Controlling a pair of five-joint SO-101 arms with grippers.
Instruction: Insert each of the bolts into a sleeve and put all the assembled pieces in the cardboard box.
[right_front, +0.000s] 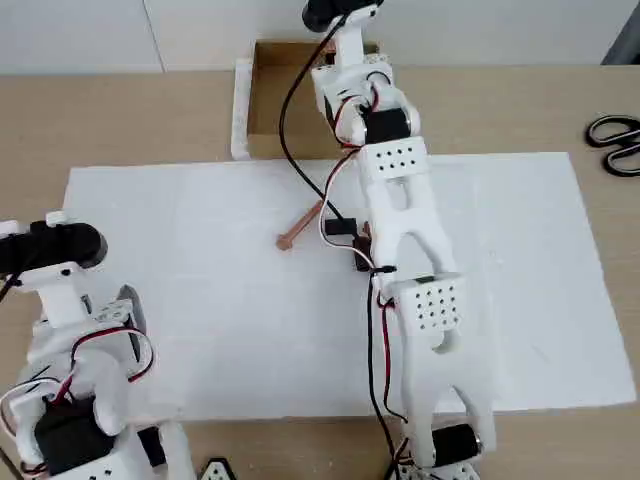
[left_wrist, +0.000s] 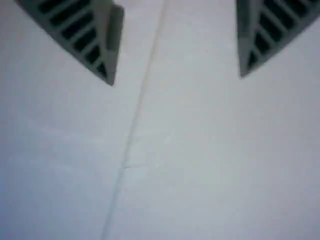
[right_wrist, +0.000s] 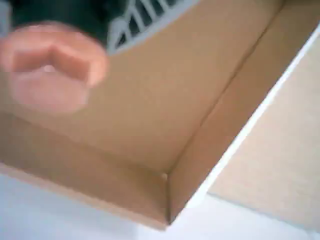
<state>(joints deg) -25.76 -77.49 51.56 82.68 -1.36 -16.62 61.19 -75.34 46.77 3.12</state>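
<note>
Pink and blurred, a bolt-and-sleeve piece (right_wrist: 50, 67) sits close to the right wrist lens, pinched in the right gripper (right_front: 345, 45) beside one ribbed finger (right_wrist: 137, 20). The jaws are closed on it. It hangs above the bare brown floor of the cardboard box (right_wrist: 150, 100), near one inner corner and not touching the floor.

From above, the right arm (right_front: 410, 230) is stretched almost straight from its base at the near edge, across the white sheet (right_front: 200, 300), with its wrist tipped down over the box at the far side of the table (right_front: 120, 110).

One bolt (right_front: 300, 227) lies on the sheet just beside that arm's forearm, slanted, its head toward the near side.

At the near left corner the left arm (right_front: 70, 370) is folded back on itself, elbow high. The left gripper (left_wrist: 176, 77) points down at the sheet with jaws spread wide and nothing between them — just plain white surface and a faint crease.

Scissors (right_front: 615, 145) rest on the table's far right, off the sheet.
</note>
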